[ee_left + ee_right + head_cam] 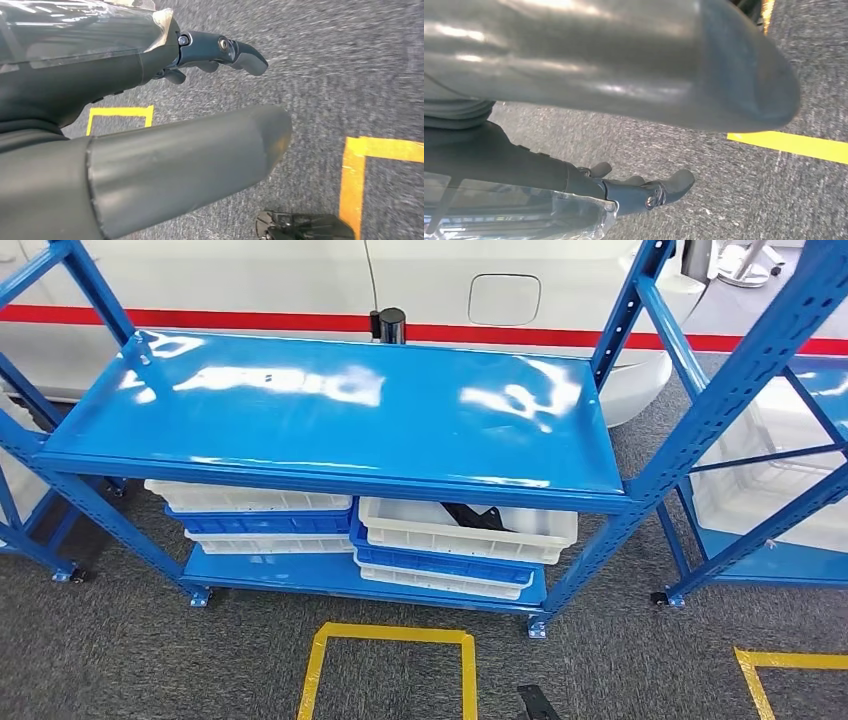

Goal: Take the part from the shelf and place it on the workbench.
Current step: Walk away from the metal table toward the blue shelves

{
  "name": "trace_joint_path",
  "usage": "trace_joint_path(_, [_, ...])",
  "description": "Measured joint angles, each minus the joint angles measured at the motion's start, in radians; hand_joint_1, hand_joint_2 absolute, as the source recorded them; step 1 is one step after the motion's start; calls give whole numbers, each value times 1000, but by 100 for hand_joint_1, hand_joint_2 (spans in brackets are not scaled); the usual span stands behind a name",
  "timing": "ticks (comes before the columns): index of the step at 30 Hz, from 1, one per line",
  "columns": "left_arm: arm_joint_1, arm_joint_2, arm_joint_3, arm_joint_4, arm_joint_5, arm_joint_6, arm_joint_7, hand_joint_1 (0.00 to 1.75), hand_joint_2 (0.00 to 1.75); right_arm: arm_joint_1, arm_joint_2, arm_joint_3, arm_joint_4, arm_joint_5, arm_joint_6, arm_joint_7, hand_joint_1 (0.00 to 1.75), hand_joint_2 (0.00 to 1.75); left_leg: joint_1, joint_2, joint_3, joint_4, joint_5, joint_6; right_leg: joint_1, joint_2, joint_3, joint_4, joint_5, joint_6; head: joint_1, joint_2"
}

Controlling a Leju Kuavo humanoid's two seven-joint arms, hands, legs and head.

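Observation:
A blue metal shelf stands in front of me, its glossy top board bare. A dark part lies in the upper white bin on the lower right level, half hidden under the top board. My left hand hangs over the grey carpet, thumb and dark fingers apart, holding nothing. My right hand also hangs over the carpet with its fingers spread away from the thumb and nothing in it.
White and blue bins are stacked on the lower left level. A black cylinder stands behind the shelf against a white car body. A second blue rack stands to the right. Yellow tape squares mark the carpet.

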Motion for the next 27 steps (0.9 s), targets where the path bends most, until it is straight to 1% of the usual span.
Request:
trace_joint_path(1, [-1,0,0,0,0,0,-1,0,0,-1,0,0,0,2,0,-1,0,0,-3,9,5,0,-4,-6,4,-9,10,-18,6,-6,-1,0])
trace_joint_path(2, [-1,0,0,0,0,0,-2,0,0,-1,0,0,0,3,0,-3,0,0,-5,16,9,-1,-7,-10,7,-4,11,-18,8,-12,-1,0])
trace_joint_path(3, [-2,0,0,0,1,0,-2,0,0,-1,0,0,0,3,0,-4,0,0,-5,21,12,-2,-7,-12,8,3,9,-17,8,-16,-2,0])
trace_joint_path(8, [-3,-1,0,0,1,0,-2,0,0,0,0,0,0,3,0,-4,0,0,-4,27,15,-4,-7,-13,9,8,8,-17,8,-18,-2,0])
trace_joint_path(10, [-3,-1,0,0,1,0,-2,0,0,1,0,0,0,3,0,-4,0,0,-3,33,18,-7,-8,-16,10,15,7,-18,8,-21,-2,0])
trace_joint_path(11, [-4,-1,0,0,1,0,-2,0,0,2,-1,0,0,4,0,-5,0,0,-1,13,13,9,-20,-20,5,26,8,-21,9,-28,-2,0])
trace_joint_path(12, [-4,-2,0,0,1,0,-3,0,0,2,-1,0,0,4,0,-6,0,0,2,-17,-24,85,-57,-25,1,48,10,-23,10,-39,-3,0])
trace_joint_path(13, [-3,-2,0,0,2,0,-3,0,0,2,-1,0,0,4,0,-7,0,0,5,-49,-55,140,-71,-28,-4,79,14,-25,12,-48,-4,0])
trace_joint_path(14, [-2,-1,-1,0,2,0,-3,0,0,2,-1,-1,0,4,0,-7,0,0,9,-85,-77,171,-72,-31,-8,113,19,-26,13,-57,-5,0])
trace_joint_path(15, [0,-1,-1,0,2,0,-3,0,0,2,-1,-1,0,4,0,-8,0,0,11,-112,-85,168,-53,-30,-7,142,21,-26,13,-60,-5,0])
trace_joint_path(16, [0,0,-1,0,2,0,-3,0,0,2,-1,-1,0,4,0,-8,0,0,14,-142,-58,96,-12,-28,-5,162,21,-23,12,-57,-5,0])
trace_joint_path(17, [0,1,-1,0,2,0,-3,0,0,1,0,-1,0,4,0,-8,0,0,16,-165,-38,47,7,-26,-2,174,19,-21,11,-52,-4,0])
trace_joint_path(18, [0,1,-1,0,2,0,-3,0,0,1,0,-1,0,4,0,-8,0,0,16,-183,-27,21,13,-24,-1,184,15,-20,11,-46,-4,0])
trace_joint_path(19, [-1,1,-1,0,3,0,-3,0,0,1,0,-1,0,4,0,-8,0,0,13,-185,-25,12,12,-19,-2,195,10,-21,12,-38,-4,0])
trace_joint_path(20, [-1,1,-1,0,3,0,-3,0,0,3,-1,-1,0,4,0,-8,0,0,11,-170,-24,9,15,-12,-3,203,5,-24,14,-30,-4,0])
trace_joint_path(21, [-2,0,-1,0,3,0,-3,0,0,5,-1,-1,0,4,0,-8,0,0,9,-157,-20,4,18,-4,-4,191,0,-21,15,-23,-4,0])
trace_joint_path(22, [-2,0,-1,0,3,0,-3,0,0,7,-2,-1,0,4,0,-8,0,0,9,-144,-17,-2,22,5,-4,167,-9,-7,8,-20,-2,0])
trace_joint_path(23, [-1,0,-1,0,3,0,-3,0,0,6,-1,0,0,4,0,-8,0,0,10,-129,-13,-8,25,12,-2,137,-25,23,-7,-21,-1,0])
trace_joint_path(24, [0,-1,-1,0,3,0,-3,0,0,3,-1,0,0,4,0,-9,0,0,9,-115,-12,-11,26,16,-2,106,-50,71,-30,-24,0,0])
trace_joint_path(25, [1,-1,-1,0,3,0,-3,0,0,1,-1,0,0,5,0,-9,0,0,8,-99,-11,-11,25,19,-2,91,-83,134,-57,-26,1,0])
trace_joint_path(26, [1,-1,-1,0,3,0,-3,0,0,-1,-1,0,0,5,0,-10,0,0,7,-83,-11,-11,23,20,-3,85,-114,195,-79,-26,1,0])
trace_joint_path(27, [1,0,-1,0,3,0,-3,0,0,0,-2,0,0,6,0,-11,0,0,6,-68,-11,-11,22,20,-5,82,-135,236,-90,-22,1,0])
